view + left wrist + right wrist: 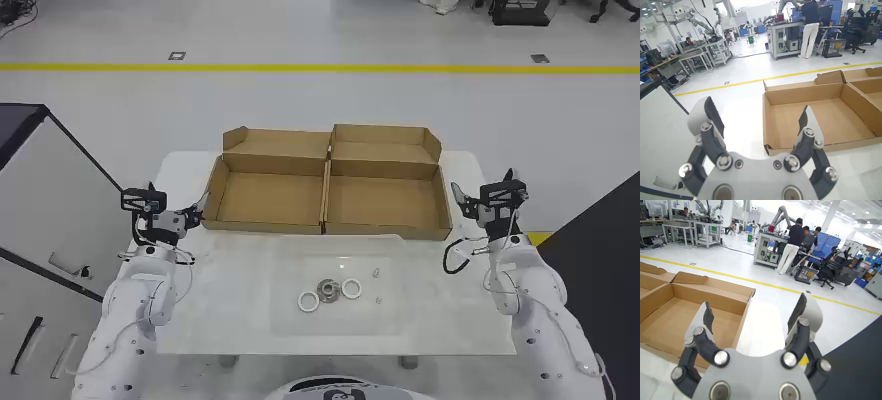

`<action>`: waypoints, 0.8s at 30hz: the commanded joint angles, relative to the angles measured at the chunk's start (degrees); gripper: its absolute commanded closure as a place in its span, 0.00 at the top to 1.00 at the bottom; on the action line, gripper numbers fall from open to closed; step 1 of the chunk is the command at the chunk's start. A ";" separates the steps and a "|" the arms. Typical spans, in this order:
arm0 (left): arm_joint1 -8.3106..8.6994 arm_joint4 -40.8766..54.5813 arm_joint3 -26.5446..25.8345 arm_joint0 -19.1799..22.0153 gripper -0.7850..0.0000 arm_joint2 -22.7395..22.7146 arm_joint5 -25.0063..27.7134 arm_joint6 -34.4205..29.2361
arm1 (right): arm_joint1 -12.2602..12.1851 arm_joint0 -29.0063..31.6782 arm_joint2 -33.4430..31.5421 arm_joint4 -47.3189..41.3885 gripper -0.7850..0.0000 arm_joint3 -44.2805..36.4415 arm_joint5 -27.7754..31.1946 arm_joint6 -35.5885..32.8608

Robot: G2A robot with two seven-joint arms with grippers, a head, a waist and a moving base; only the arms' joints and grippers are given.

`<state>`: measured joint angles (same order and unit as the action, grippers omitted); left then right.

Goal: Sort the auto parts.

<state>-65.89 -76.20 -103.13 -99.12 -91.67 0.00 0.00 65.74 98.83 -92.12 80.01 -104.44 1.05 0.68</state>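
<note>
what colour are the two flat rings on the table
White, both rings; the top view shows them best.

Three round parts lie flat in a close row near the table's (230,320) middle: a white ring (308,300), a grey hub (327,291), then a second white ring (351,288). Two tiny pieces (376,271) lie just right of them. Farther back two open cardboard boxes sit side by side, left box (270,198) and right box (385,200), flaps folded back

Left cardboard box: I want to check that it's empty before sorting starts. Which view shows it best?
Top view: the whole left box lies open, its floor bare. The left wrist view has it closer, partly behind a gripper finger; the right wrist view catches just its edge.
</note>
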 commanded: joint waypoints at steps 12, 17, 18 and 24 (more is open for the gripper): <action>0.00 0.00 0.00 0.00 1.00 0.00 0.00 0.00 | -1.40 0.79 -4.65 8.02 1.00 -9.48 15.49 -6.25; 0.00 0.00 0.00 0.00 1.00 0.00 0.00 0.00 | -1.82 0.82 -6.30 8.10 1.00 -12.80 21.03 -8.85; 0.00 0.00 0.00 0.00 1.00 0.00 0.00 0.00 | -1.90 0.82 -6.57 7.94 1.00 -13.41 22.18 -9.42; 0.00 0.00 0.00 0.00 1.00 0.00 0.00 0.00 | -2.53 0.89 -7.49 8.62 1.00 -17.38 30.56 -13.10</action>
<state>-65.89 -76.20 -103.13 -99.12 -91.67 0.00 0.00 63.27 99.71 -99.48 88.61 -121.43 30.63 -12.04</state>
